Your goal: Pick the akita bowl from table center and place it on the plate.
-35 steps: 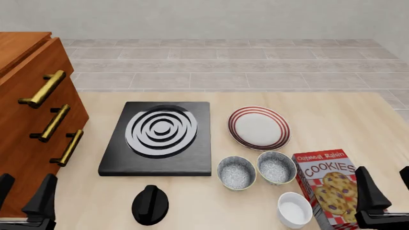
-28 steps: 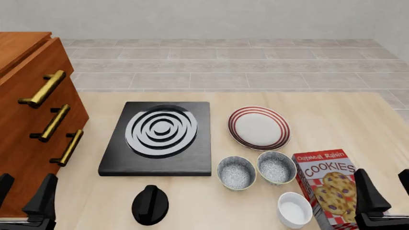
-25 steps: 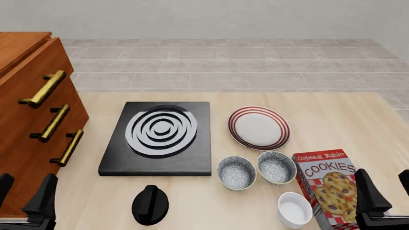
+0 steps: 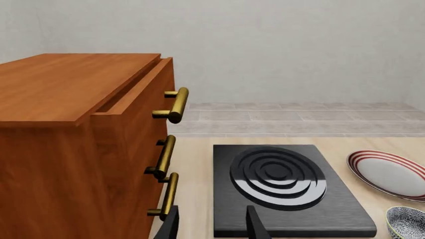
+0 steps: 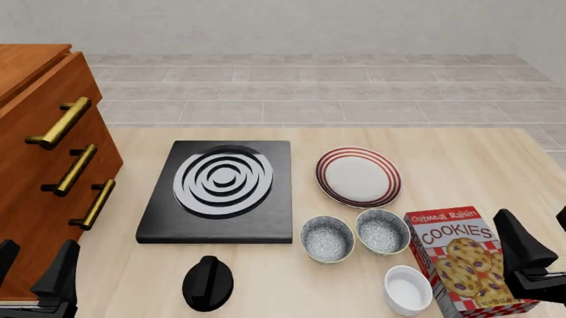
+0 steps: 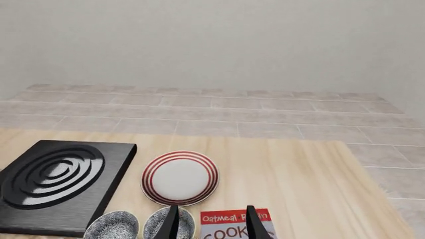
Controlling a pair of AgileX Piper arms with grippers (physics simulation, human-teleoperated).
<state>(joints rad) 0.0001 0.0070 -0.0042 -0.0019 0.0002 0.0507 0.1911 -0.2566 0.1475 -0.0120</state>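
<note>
With both grippers, the right gripper [image 5: 541,255] and the left gripper [image 5: 36,275], spread and empty at the tabletop's near edge, the right one should drop over the bowl [image 5: 383,231] mid-table and pinch its rim squarely, avoiding the twin bowl [image 5: 327,238] and the cookie box [image 5: 460,255], then carry it to the plate [image 5: 358,177].

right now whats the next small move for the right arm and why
Probably bring the right end effector forward and inward, over the nearer akita bowl. It sits open and empty at the table's near right edge, the cookie box stands between it and the bowl, and the plate waits just beyond.
</note>
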